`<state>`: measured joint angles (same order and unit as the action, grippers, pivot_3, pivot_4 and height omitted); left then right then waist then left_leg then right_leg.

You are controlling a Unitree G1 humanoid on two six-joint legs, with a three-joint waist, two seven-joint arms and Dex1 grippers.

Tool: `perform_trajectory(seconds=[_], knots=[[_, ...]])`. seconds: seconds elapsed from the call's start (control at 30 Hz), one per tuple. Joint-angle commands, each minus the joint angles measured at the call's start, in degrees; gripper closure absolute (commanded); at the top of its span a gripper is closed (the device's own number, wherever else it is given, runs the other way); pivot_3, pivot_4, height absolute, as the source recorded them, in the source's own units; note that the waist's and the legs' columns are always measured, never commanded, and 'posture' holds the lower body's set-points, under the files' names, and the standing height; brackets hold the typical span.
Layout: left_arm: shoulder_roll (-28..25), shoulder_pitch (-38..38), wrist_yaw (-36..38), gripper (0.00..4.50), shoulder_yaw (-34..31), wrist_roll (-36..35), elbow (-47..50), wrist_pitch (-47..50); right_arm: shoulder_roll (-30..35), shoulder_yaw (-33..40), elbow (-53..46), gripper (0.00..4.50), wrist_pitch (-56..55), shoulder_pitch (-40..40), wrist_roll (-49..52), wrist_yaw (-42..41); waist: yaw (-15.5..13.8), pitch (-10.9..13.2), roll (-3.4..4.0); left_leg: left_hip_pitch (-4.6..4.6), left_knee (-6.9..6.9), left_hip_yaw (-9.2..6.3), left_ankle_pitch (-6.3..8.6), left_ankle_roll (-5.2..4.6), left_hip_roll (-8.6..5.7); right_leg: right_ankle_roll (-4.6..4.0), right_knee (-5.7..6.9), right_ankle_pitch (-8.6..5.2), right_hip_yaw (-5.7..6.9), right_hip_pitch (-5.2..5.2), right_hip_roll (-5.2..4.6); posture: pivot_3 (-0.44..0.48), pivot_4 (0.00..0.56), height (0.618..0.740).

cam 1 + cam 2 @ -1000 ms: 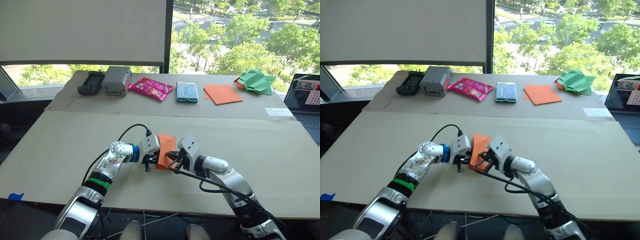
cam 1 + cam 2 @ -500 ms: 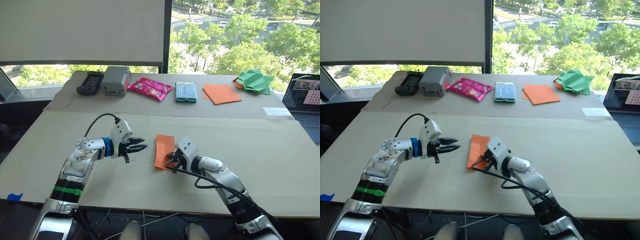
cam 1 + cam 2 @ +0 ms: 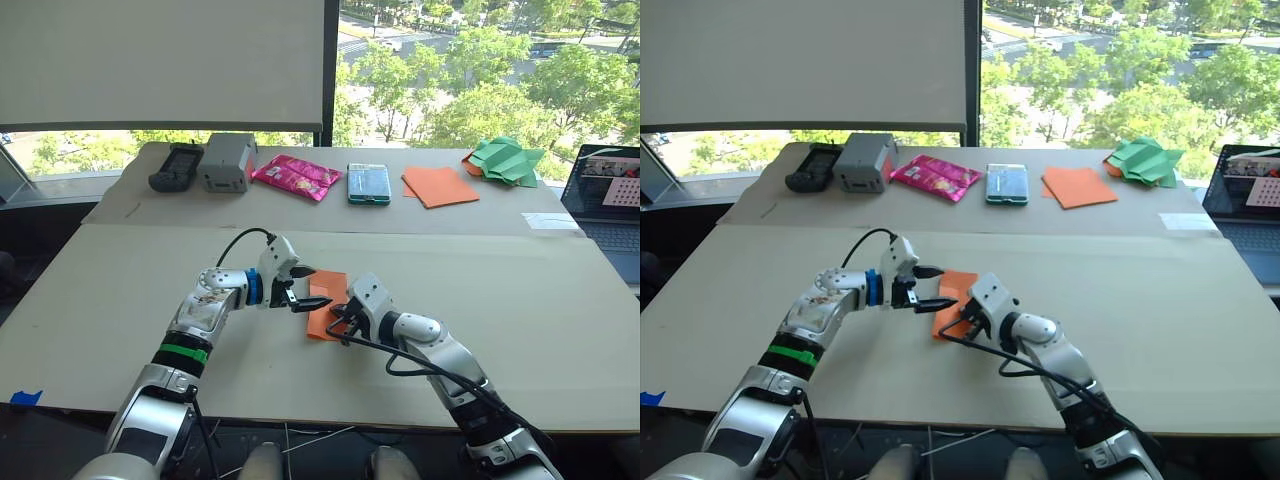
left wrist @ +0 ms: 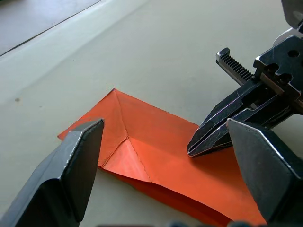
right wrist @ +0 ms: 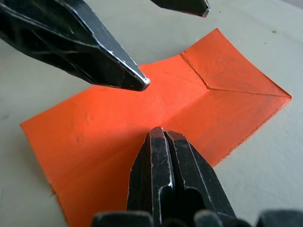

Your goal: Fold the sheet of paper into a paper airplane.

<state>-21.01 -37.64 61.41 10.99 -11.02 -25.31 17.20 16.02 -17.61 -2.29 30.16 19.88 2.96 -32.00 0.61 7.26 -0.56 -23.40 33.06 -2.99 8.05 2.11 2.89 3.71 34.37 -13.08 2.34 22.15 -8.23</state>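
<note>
Mid-fold on the creased orange sheet of paper (image 3: 326, 303): clenched right gripper (image 5: 161, 142) pinning it, released left gripper (image 3: 302, 290) at its nine o'clock edge, likely next lifting that flap

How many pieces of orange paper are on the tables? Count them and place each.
2, maybe more. The sheet of paper lies folded on the near table, under both pincers. A smooth orange sheet lies on the far table beside the green crumpled paper; more may be stacked beneath it.
</note>
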Motion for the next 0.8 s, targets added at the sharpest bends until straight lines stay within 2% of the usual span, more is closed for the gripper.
perform_trajectory(seconds=[0.03, 0.33, 0.6, 0.67, 0.8], knots=[[0.44, -1.48, 1.67, 1.54, 0.91, 1.10, -1.63, -3.05, 0.11, -0.11, -0.77, 4.50, 1.49, -1.16, -0.97, 1.12, 0.00, 0.00, 0.00, 0.01, 0.00, 0.00, 0.00, 0.00, 0.00, 0.00, 0.00, 0.00, 0.00, 0.00, 0.00, 0.000, 0.150, 0.702], [1.93, -3.08, 1.10, 4.48, 3.43, 6.33, -10.29, -8.70, 0.54, 0.30, -2.83, 4.50, 2.76, -2.51, -0.67, 2.61, -0.40, 0.00, 0.00, -0.01, 0.01, 0.01, 0.00, 0.00, 0.00, 0.01, -0.02, -0.01, 0.00, 0.01, 0.00, 0.000, 0.150, 0.702], [2.78, -3.02, 1.31, 4.48, 5.63, 10.25, -18.06, -13.51, 0.16, 3.38, -5.04, 4.50, 2.29, -0.22, 0.82, 3.31, -0.91, -0.01, -0.01, 0.01, 0.01, 0.01, 0.00, 0.01, 0.00, 0.02, -0.03, -0.02, 0.00, 0.00, 0.00, 0.000, 0.150, 0.702], [2.75, -2.56, 1.48, 4.48, 5.99, 10.65, -18.34, -14.10, -0.40, 5.59, -2.38, 4.50, 1.38, 3.01, 1.21, 4.33, -0.93, 0.00, -0.01, 0.00, 0.01, 0.01, 0.00, 0.01, 0.00, 0.03, -0.03, -0.01, 0.00, 0.01, 0.00, 0.000, 0.150, 0.702], [2.68, -1.90, 1.63, 4.48, 6.15, 11.18, -17.85, -14.46, 1.29, 4.10, 3.13, 4.50, -0.37, 6.32, -0.85, 2.76, -0.91, -0.02, -0.02, 0.04, 0.02, 0.01, 0.01, 0.01, 0.00, 0.03, 0.01, 0.00, 0.01, 0.01, 0.00, 0.000, 0.150, 0.702]])
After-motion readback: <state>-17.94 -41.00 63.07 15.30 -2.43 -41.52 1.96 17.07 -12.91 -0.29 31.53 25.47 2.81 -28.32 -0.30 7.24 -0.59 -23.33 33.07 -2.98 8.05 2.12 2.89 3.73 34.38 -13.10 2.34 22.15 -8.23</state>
